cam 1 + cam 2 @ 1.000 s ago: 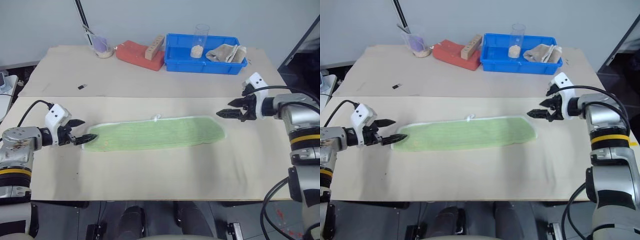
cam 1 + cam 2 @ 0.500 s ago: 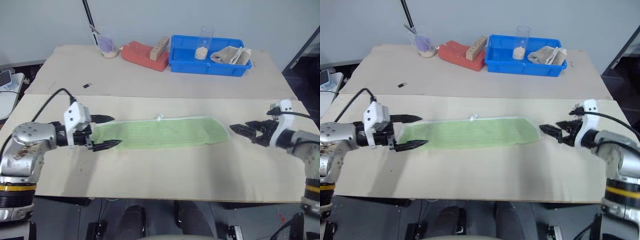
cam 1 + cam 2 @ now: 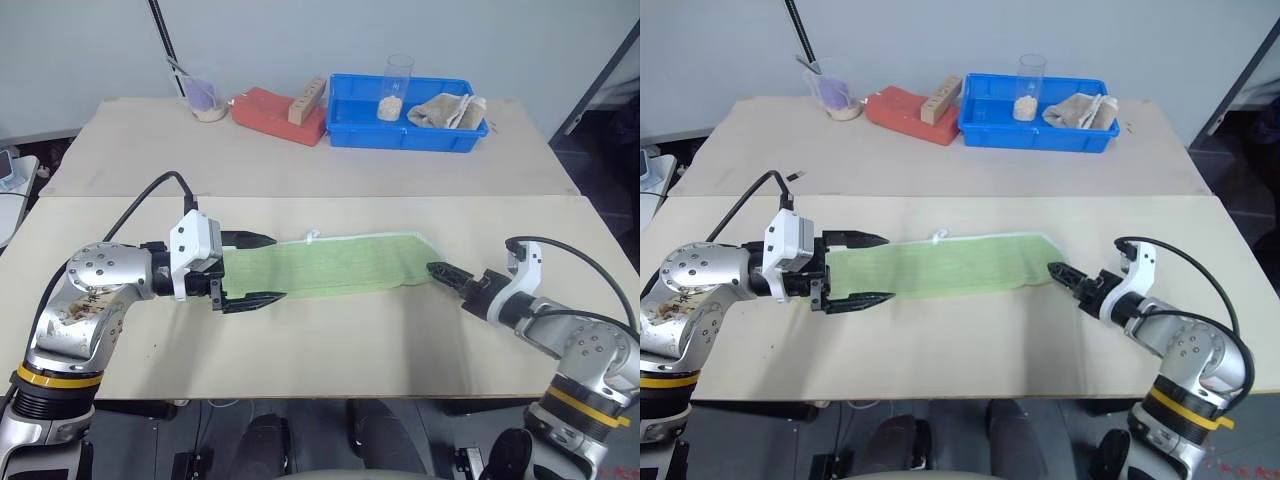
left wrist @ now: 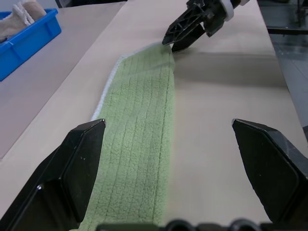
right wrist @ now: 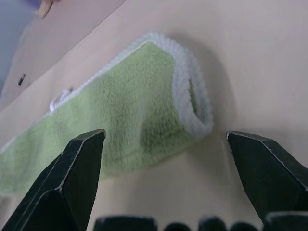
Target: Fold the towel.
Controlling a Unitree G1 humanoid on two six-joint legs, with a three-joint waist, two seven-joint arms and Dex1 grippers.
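Towel (image 3: pixel 335 264) is laid flat as a long strip across the near table (image 3: pixel 330 350). Left gripper (image 3: pixel 248 270) and right gripper (image 3: pixel 445 274) are set at opposite ends, jaws wide, nothing held. Approach is judged in hand; closure on both ends is required next.

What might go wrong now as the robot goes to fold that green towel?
The towel is already doubled into a long strip, so an end effector might pinch only its top layer. The left end effector hovers well above one end with open fingers and could bunch the cloth. The right end effector could miss the other end's rolled edge.
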